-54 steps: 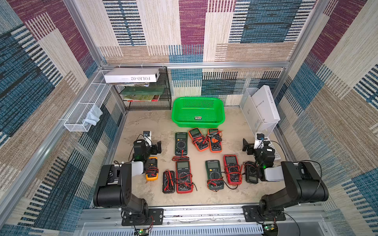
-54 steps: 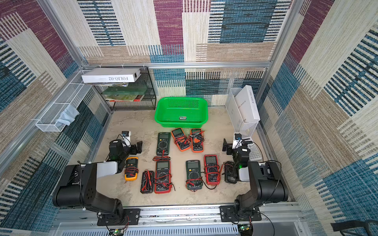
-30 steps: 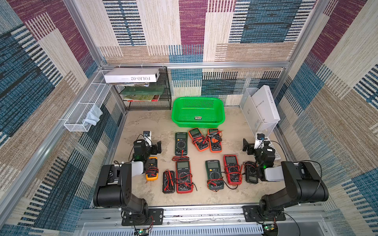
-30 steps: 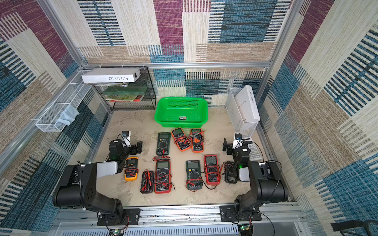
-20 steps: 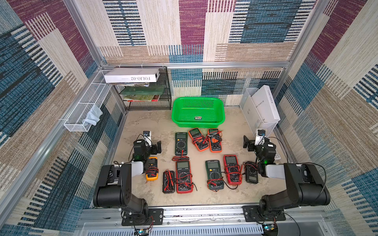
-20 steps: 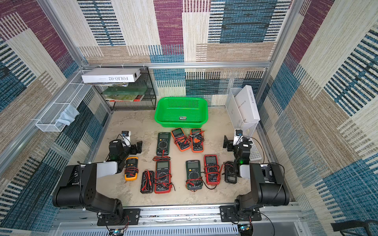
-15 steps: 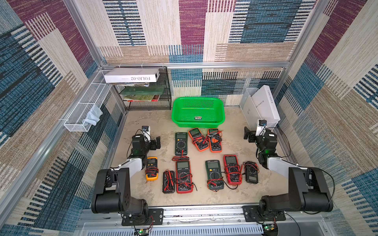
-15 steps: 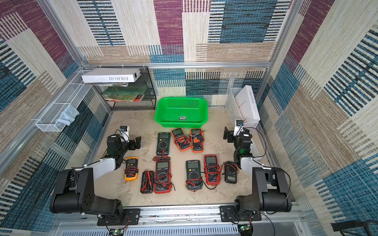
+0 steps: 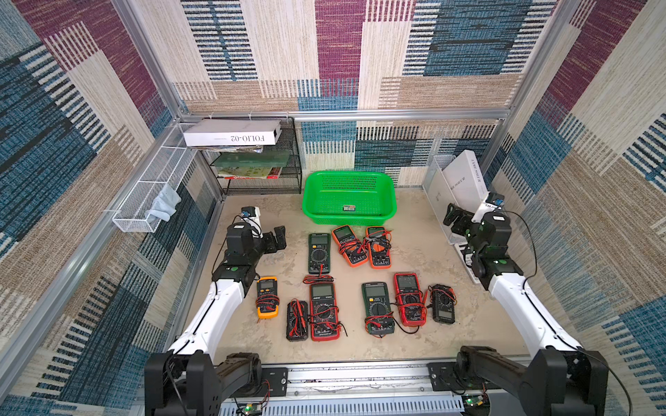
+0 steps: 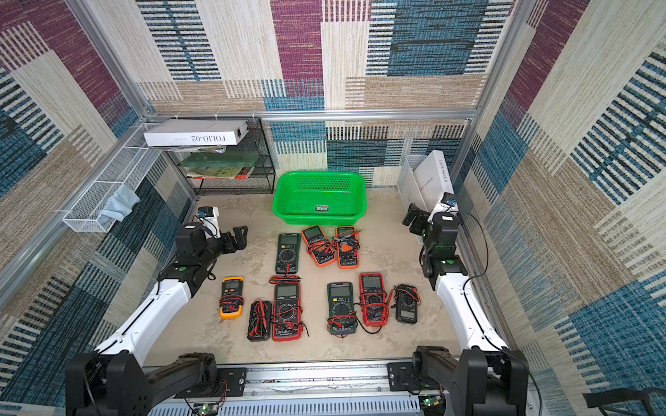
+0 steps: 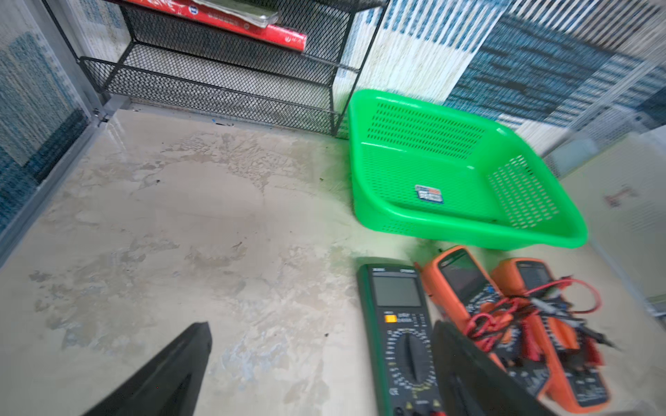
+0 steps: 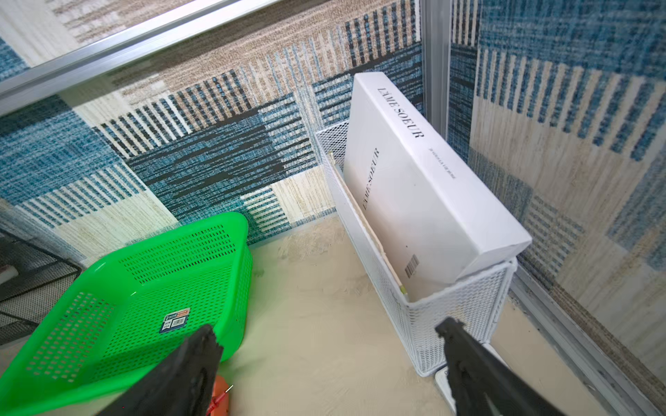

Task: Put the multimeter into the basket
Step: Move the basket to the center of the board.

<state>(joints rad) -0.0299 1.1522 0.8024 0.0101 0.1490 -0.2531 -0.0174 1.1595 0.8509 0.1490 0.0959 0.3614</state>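
Right claw (image 9: 457, 223) lifted toward carpeted wall (image 9: 576, 180) above tabletop (image 9: 414, 230).

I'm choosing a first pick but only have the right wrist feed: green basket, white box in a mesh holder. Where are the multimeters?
Observer: In both top views, multimeters lie in two rows on the table in front of the basket; none is inside it.
Operator: Which sit closest to the basket?
Observer: An orange multimeter and its orange neighbour, side by side, leads wrapped over both.
Operator: Is the left arm busy?
Observer: No. The left gripper is open and empty, above bare table left of the dark green multimeter.
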